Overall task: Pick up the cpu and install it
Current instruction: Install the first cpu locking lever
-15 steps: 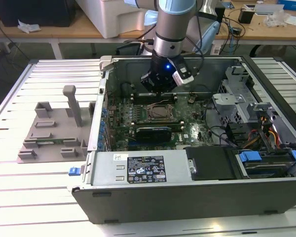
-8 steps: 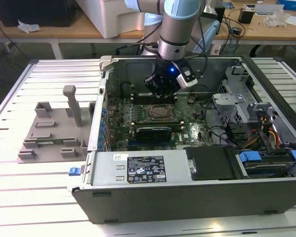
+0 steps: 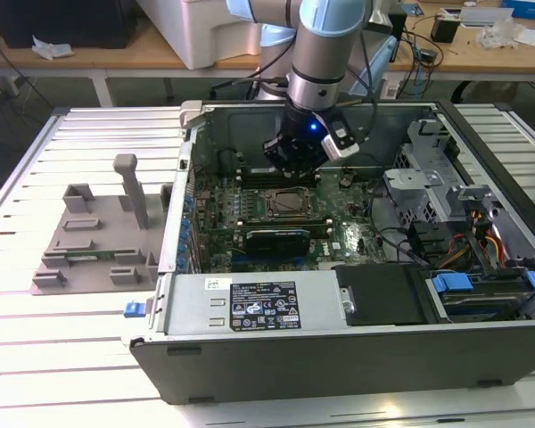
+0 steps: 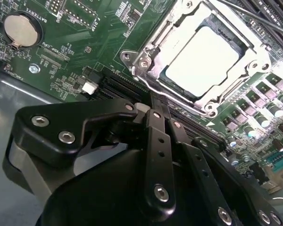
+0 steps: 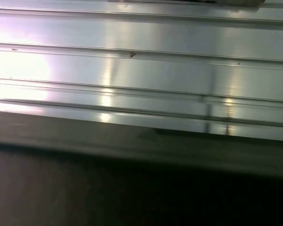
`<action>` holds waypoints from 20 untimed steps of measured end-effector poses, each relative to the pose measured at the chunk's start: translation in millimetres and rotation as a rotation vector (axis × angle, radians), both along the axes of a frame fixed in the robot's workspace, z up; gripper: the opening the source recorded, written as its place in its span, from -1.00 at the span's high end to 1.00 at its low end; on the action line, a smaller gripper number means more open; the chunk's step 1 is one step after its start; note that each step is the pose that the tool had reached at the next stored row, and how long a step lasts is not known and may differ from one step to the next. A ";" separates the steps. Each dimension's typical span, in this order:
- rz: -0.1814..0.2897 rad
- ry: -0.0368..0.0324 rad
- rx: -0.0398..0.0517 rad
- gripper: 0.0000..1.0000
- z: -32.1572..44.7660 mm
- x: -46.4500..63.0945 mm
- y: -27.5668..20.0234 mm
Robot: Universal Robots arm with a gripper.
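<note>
Cpu (image 4: 203,61) seated in open socket frame (image 4: 146,61), latch not yet closed. Pincer (image 4: 161,121) hovering just beside it, fingers pressed together, holding nothing.

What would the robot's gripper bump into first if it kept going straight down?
Probably the black memory slots just behind the socket, where the cpu already sits. The gripper hangs just above them, though depth is hard to judge.

Slatted metal table (image 3: 62,357), cluttered wooden bench (image 3: 116,55) behind (glare below)
</note>
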State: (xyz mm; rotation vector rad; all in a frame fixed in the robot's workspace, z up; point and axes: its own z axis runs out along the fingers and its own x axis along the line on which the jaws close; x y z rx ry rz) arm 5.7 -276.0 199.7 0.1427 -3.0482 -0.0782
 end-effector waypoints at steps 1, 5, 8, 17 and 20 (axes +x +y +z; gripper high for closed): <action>0.000 0.0014 0.0000 0.79 -1.4 2.0 -0.2; 0.000 -0.0003 0.0022 0.79 18.7 2.8 0.2; 0.000 -0.0002 0.0020 0.79 34.6 2.8 0.2; 0.000 -0.0002 0.0051 0.79 61.0 2.5 0.2; 0.000 -0.0002 0.0074 0.79 58.8 -9.1 -0.4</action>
